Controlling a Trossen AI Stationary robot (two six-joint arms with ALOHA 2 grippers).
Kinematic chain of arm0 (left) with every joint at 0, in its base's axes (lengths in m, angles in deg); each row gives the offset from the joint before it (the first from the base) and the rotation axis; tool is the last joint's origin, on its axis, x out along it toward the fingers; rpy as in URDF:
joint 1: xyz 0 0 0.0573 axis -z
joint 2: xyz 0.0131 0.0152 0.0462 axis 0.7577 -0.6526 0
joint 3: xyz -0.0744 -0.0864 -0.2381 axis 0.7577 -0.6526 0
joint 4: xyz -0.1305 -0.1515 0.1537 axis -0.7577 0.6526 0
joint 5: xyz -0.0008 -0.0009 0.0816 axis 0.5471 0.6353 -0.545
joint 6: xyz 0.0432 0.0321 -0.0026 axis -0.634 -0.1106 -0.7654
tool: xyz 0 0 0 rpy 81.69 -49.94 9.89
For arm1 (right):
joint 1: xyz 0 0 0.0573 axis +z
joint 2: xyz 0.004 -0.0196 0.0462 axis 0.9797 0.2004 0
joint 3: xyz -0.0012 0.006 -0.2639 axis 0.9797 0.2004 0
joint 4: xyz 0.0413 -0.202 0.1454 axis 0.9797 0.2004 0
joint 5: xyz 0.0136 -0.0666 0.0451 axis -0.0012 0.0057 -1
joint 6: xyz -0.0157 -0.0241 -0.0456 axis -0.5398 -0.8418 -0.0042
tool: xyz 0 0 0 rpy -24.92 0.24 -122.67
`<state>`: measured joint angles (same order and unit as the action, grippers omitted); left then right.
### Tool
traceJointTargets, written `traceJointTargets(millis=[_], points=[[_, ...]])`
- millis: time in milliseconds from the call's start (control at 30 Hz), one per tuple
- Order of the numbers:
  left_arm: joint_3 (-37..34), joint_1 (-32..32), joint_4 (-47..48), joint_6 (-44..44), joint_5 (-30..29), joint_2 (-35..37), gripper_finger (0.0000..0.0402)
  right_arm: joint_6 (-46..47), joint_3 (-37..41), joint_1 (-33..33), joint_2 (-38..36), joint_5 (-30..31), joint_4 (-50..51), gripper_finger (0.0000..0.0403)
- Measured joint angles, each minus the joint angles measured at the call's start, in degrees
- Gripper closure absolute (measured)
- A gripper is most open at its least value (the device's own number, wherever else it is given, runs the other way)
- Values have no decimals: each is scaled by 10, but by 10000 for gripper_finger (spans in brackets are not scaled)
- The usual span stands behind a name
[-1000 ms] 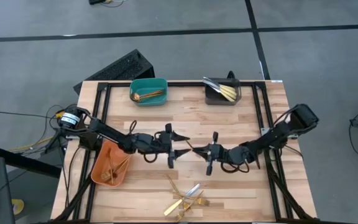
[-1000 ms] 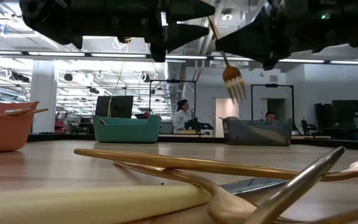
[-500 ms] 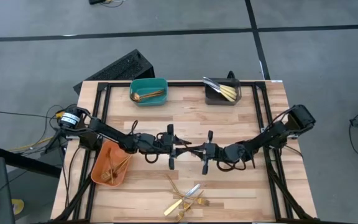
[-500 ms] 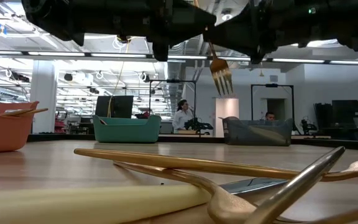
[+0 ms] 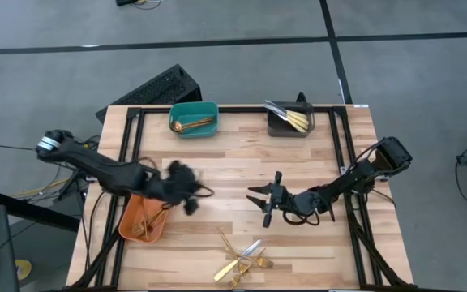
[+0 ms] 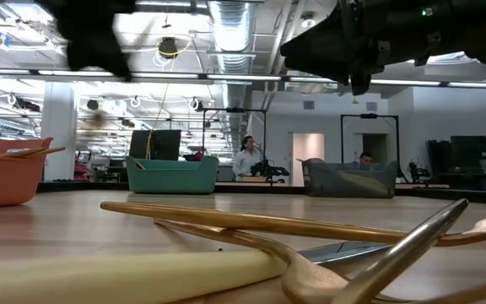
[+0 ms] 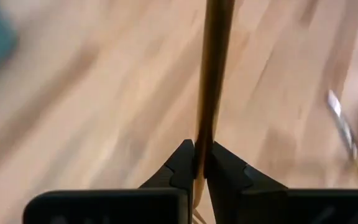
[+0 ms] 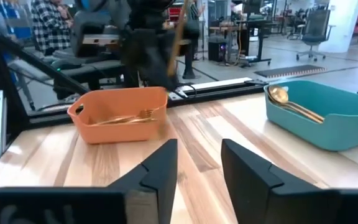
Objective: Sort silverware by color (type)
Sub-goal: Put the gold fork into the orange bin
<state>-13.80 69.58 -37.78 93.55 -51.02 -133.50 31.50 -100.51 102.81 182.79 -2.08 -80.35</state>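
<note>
Left gripper (image 7: 199,169), beside the orange bin (image 5: 143,220): fingers (image 7: 180,163) pinch a gold fork handle (image 7: 213,74) upright between them. Right gripper (image 5: 258,197), mid-tabletop (image 5: 217,154): fingers spread, holding nothing.

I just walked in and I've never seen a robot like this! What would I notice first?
Probably the left gripper, pinched shut on a slim gold fork beside the orange bin that has gold forks in it. Next, the right gripper, open and empty over the middle of the table. Then the shiny loose silverware at the table's near edge.
</note>
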Motion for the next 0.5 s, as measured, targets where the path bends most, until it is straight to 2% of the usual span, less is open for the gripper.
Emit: traceJointTargets(millis=[133,200,367,500], points=[[6,54,169,149,56,57,384,25,0,-8,0,0,20,242],[6,83,232,222,63,71,384,41,0,-11,0,0,27,242],[3,150,324,332,70,79,383,71,0,-10,0,-2,63,244],[-20,169,325,376,82,71,382,82,0,-7,0,-3,73,244]])
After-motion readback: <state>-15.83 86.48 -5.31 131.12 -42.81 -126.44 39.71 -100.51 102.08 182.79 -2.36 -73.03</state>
